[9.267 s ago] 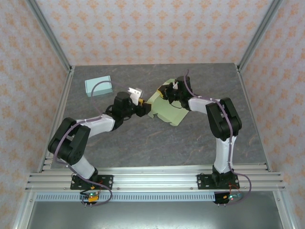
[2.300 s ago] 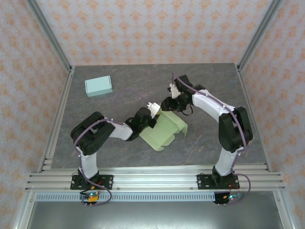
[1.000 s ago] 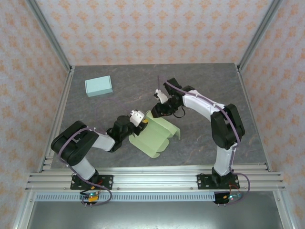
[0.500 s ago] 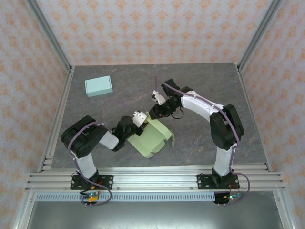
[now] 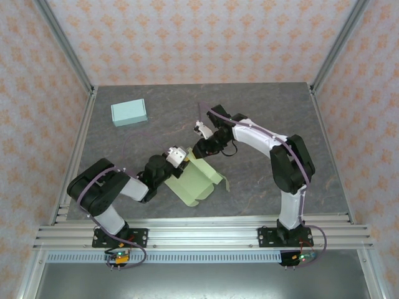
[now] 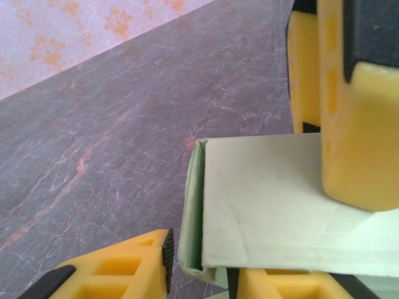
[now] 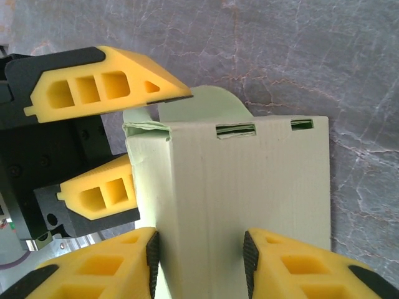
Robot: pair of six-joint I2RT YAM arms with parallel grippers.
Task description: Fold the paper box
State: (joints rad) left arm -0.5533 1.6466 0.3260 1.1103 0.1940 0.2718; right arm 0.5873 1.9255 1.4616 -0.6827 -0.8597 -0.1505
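box (image 5: 196,180) at table (image 5: 268,112) centre, partly creased but flat-ish, not squared up yet, most folding left imo; l gripper (image 6: 199,274) straddles its edge, can't tell if pinched; r gripper (image 7: 199,249) parted, tip on top panel.

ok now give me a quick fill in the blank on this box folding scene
1. The paper box is pale ____.
2. The blue box lies near the table's far ____ corner.
3. Counting the left gripper and the right gripper, ____ grippers touch the paper box.
Missing words: green; left; two.
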